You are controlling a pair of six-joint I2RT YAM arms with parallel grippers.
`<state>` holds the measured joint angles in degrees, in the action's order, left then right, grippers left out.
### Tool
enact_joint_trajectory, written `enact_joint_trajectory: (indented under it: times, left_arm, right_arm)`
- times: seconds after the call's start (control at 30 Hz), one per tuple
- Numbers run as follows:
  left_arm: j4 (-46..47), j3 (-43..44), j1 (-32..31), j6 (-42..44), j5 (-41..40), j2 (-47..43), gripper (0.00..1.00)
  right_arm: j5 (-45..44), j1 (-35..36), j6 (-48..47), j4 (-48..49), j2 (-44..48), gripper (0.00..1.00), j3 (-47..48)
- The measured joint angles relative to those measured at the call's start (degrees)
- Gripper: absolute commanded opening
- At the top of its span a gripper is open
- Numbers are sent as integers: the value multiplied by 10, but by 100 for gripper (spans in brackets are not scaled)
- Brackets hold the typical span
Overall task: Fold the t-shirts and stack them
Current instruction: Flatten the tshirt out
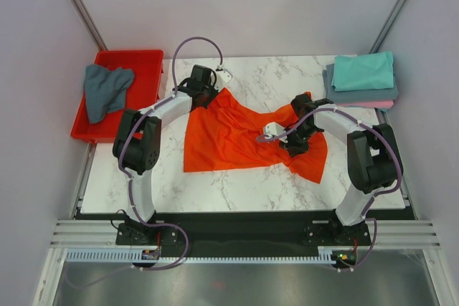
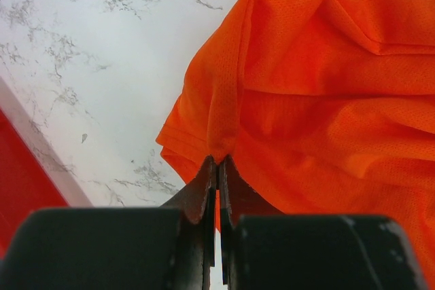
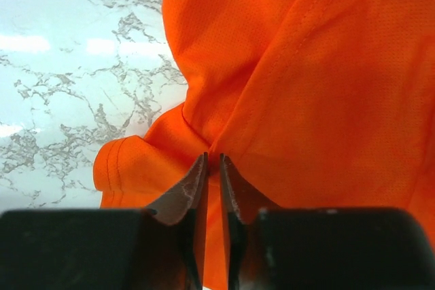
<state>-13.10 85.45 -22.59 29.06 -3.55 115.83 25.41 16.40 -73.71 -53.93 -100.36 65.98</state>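
Orange-red t-shirt (image 1: 222, 141) pinched between left fingers (image 2: 199, 193), also between right fingers (image 3: 189, 193).

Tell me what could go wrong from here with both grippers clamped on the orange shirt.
1. Each grip is thin: the left gripper and the right gripper pinch only a small fold of the orange t-shirt at their fingertips, so the cloth may slip out when pulled.
2. The shirt lies bunched and creased between them, so a fold made now would likely come out crooked.
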Motion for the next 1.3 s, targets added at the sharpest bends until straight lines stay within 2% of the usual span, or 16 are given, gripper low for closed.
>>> enact_joint_trajectory:
  times: [0.23, 0.37, 0.63, 0.73, 0.93, 1.03, 1.3]
  left_arm:
    - [0, 0, 0, 0, -7, 0, 2]
    - [0, 0, 0, 0, -8, 0, 2]
    - [0, 0, 0, 0, -9, 0, 2]
    - [0, 0, 0, 0, -9, -2, 2]
    - [-1, 7, 0, 0, -10, -25, 2]
    - [1, 26, 0, 1, -11, -41, 2]
    - [12, 32, 8, 6, -23, -76, 2]
  right_arm:
    - [-1, 0, 12, 21, 0, 10, 0]
    - [-1, 2, 16, 28, 0, 0, -2]
    - [0, 2, 37, 28, 2, 0, -5]
    - [1, -3, 62, 24, 2, 0, 37]
    - [2, -38, 126, 64, 1, 0, 222]
    - [1, -52, 154, 90, 0, 0, 283]
    - [-38, -65, 246, 176, -66, 0, 316]
